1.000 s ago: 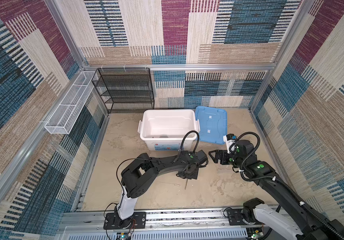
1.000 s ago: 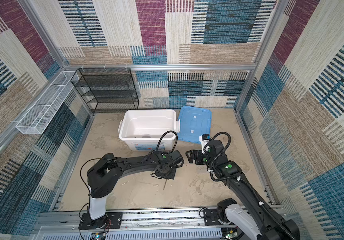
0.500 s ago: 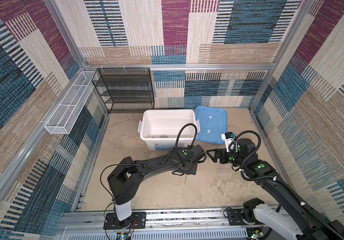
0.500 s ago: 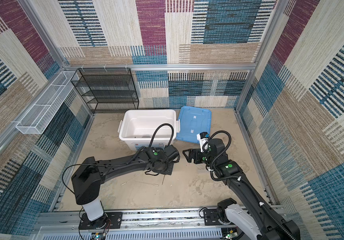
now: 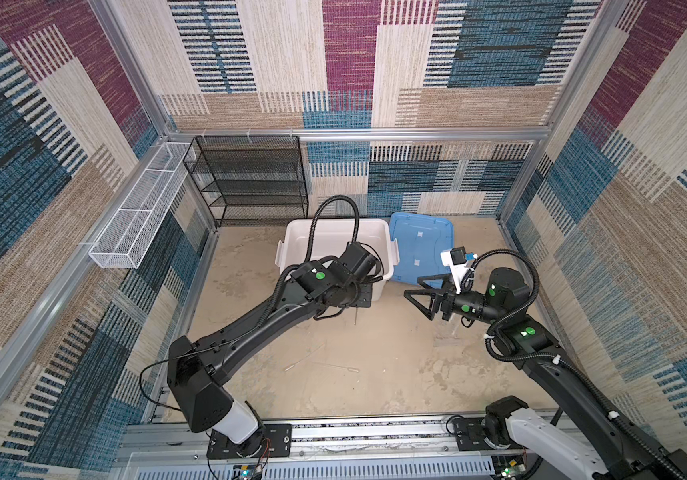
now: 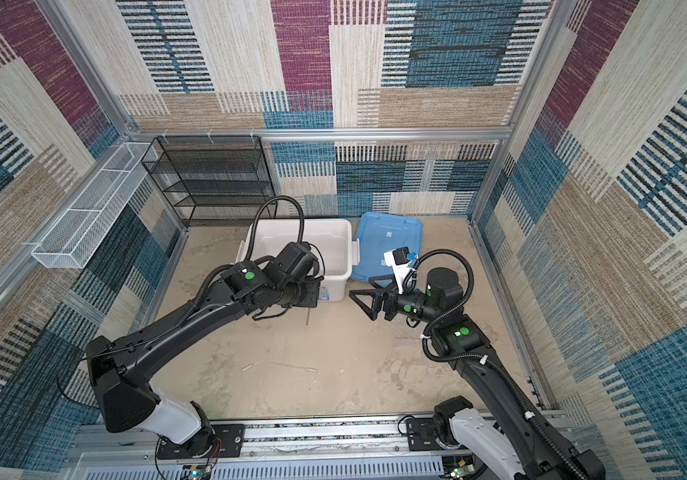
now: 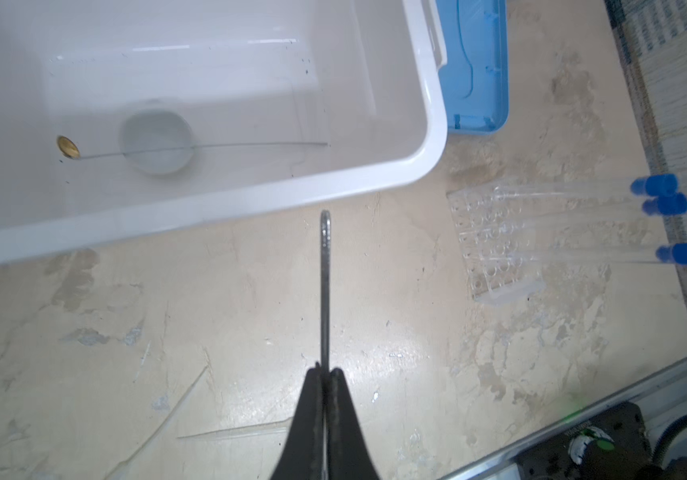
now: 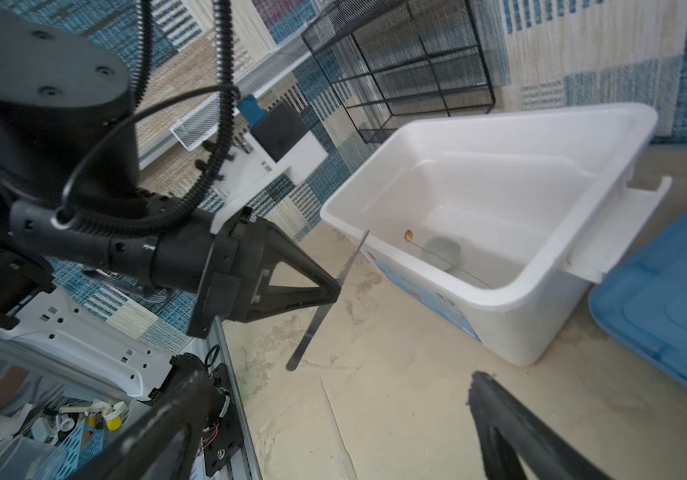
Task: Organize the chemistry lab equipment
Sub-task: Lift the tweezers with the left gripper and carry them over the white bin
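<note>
Already the spoon (image 7: 258, 144) and dish (image 7: 155, 124) lie in the tub (image 7: 429, 137); the left gripper (image 7: 325, 372), clamped on the tweezers (image 7: 325, 291), hangs just outside its rim; the rack (image 7: 491, 245), test tubes (image 7: 666, 204) and droppers (image 7: 234, 431) sit on the table (image 7: 105, 340) unsorted, and the right gripper (image 5: 412, 286) gapes empty.

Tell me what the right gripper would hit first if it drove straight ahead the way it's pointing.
Most likely the tweezers, clamped crosswise in the left gripper; the open right gripper points at them. Depth is unclear: it might pass their lower end and reach the white tub instead.
</note>
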Controlling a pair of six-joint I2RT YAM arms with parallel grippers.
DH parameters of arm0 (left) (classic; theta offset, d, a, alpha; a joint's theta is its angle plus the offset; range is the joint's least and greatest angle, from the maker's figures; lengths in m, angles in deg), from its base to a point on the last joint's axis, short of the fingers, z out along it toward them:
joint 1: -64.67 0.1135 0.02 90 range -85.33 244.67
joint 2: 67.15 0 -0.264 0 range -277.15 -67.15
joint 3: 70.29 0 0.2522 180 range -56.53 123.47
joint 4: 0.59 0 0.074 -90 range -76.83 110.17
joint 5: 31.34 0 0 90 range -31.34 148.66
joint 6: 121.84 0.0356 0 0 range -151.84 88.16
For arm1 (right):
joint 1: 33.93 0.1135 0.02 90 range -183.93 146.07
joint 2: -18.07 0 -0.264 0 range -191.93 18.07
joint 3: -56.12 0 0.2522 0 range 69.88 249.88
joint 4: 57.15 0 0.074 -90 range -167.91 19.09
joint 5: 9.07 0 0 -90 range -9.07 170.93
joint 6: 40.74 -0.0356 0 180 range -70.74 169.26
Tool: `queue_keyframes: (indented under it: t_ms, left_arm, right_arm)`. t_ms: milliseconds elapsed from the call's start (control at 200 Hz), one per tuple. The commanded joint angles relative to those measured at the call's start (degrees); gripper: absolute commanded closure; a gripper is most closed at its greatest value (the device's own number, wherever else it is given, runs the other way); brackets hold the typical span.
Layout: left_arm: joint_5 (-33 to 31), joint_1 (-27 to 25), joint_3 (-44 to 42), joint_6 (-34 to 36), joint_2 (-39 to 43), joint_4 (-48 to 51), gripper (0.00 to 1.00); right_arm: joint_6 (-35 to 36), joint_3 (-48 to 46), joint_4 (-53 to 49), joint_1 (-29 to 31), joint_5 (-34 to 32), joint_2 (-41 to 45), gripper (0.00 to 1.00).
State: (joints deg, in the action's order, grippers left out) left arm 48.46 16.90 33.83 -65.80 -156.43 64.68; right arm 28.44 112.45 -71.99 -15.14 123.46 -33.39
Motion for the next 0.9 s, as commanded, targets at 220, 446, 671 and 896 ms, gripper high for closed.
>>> queue_keyframes:
  t_ms: [220, 446, 671, 896]
  left_arm:
    - [1.1, 7.8, 20.0, 9.8, -7.4, 8.4, 1.0]
    - [4.9, 13.6, 33.3, 13.1, -16.6, 10.8, 1.0]
    - [8.0, 19.1, 42.7, 12.4, -25.6, 12.3, 1.0]
    - [5.0, 20.9, 47.5, 14.6, -34.1, 12.9, 1.0]
  right_arm:
    - [1.4, 14.6, -2.3, 0.0, -13.9, -13.0, 0.0]
    - [0.5, 21.5, 1.6, 0.0, -11.5, -22.2, 0.01]
    - [2.1, 28.4, -0.6, 0.0, -13.2, -30.5, 0.04]
    - [4.8, 33.4, -1.8, 0.2, -11.7, -37.3, 0.07]
